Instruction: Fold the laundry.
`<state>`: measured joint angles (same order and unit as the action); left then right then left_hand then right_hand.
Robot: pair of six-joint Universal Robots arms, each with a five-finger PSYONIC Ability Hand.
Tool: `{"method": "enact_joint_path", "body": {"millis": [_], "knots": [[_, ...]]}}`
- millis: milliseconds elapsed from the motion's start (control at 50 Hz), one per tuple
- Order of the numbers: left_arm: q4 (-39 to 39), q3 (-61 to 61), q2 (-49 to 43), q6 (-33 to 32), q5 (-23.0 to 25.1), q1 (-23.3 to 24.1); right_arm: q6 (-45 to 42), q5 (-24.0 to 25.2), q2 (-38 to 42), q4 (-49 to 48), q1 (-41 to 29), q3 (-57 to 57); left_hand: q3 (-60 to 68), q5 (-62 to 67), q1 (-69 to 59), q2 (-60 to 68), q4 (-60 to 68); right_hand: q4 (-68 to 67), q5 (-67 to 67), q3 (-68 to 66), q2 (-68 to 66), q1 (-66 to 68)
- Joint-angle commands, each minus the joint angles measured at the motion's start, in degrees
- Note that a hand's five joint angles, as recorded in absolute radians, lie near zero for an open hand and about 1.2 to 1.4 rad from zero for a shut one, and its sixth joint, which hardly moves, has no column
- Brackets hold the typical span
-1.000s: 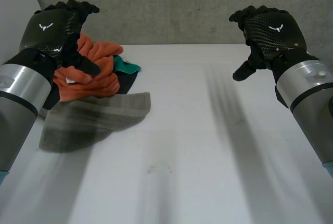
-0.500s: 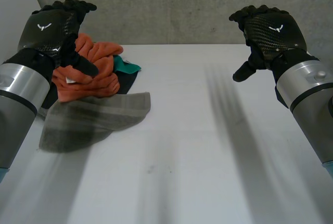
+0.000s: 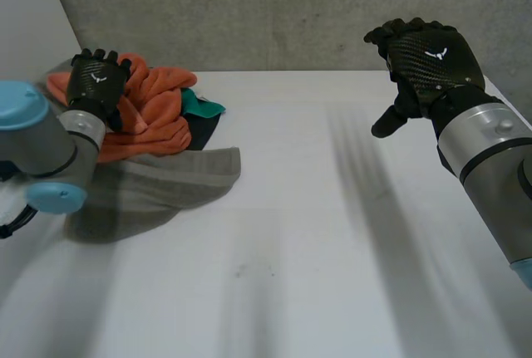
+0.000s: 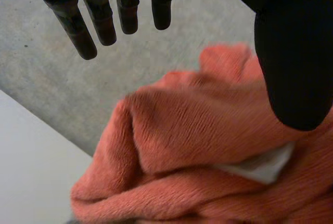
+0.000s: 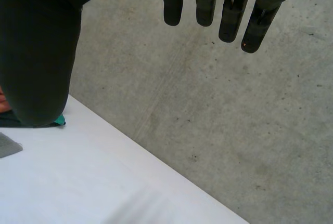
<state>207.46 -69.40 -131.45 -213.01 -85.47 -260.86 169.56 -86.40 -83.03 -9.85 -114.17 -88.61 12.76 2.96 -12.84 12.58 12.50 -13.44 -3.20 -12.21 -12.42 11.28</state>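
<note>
A heap of laundry lies at the table's far left: an orange fleece cloth (image 3: 154, 105) on top, a teal cloth (image 3: 204, 107) and a dark one (image 3: 202, 131) behind it, and a grey towel (image 3: 154, 188) spread in front. My left hand (image 3: 96, 84) hovers over the orange cloth (image 4: 208, 135), open, with straight fingers (image 4: 96, 18) and nothing between them and the thumb. My right hand (image 3: 424, 59) is raised over the table's far right, open and empty, its fingers (image 5: 208, 3) straight.
A grey concrete wall (image 3: 274, 9) runs along the table's far edge. The white table (image 3: 316, 233) stretches bare from the middle to the right. A white label (image 4: 260, 164) shows on the orange cloth.
My left arm has swung down and outward, and its hand has dropped lower over the orange cloth. The right hand has barely moved. The cloths lie as before.
</note>
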Motion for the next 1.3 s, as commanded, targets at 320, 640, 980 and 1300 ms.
{"method": "enact_joint_path", "body": {"millis": [320, 640, 980, 1300], "knots": [[4.71, 1.4, 5.2, 2.83, -0.14, 9.3, -2.83, 0.0, 0.5, -0.09, 1.49, -0.69, 67.24, 67.04, -67.16, 67.42, 67.5, 3.44, 3.2, 2.21, 2.42, -1.28], [2.09, -15.16, 16.68, 34.77, 3.03, 32.69, -2.74, 0.0, 0.41, -0.35, 4.31, 0.28, -2.52, -2.72, 2.6, -2.33, -2.26, 3.44, 3.2, 2.21, 2.42, -1.28], [-14.98, -16.2, 25.63, 34.24, 1.8, 18.38, -5.9, 1.31, 2.34, 4.12, 4.39, 0.72, 0.14, -0.06, -0.07, 0.33, 0.4, 3.44, 3.2, 2.21, 2.42, -1.28], [-13.66, -14.72, 10.9, 0.59, 3.72, 1.5, -7.31, 2.55, 8.67, 12.75, -2.02, 1.6, 3.17, 2.97, -3.09, 3.36, 3.43, 3.44, 3.2, 2.21, 2.42, -1.28]]}}
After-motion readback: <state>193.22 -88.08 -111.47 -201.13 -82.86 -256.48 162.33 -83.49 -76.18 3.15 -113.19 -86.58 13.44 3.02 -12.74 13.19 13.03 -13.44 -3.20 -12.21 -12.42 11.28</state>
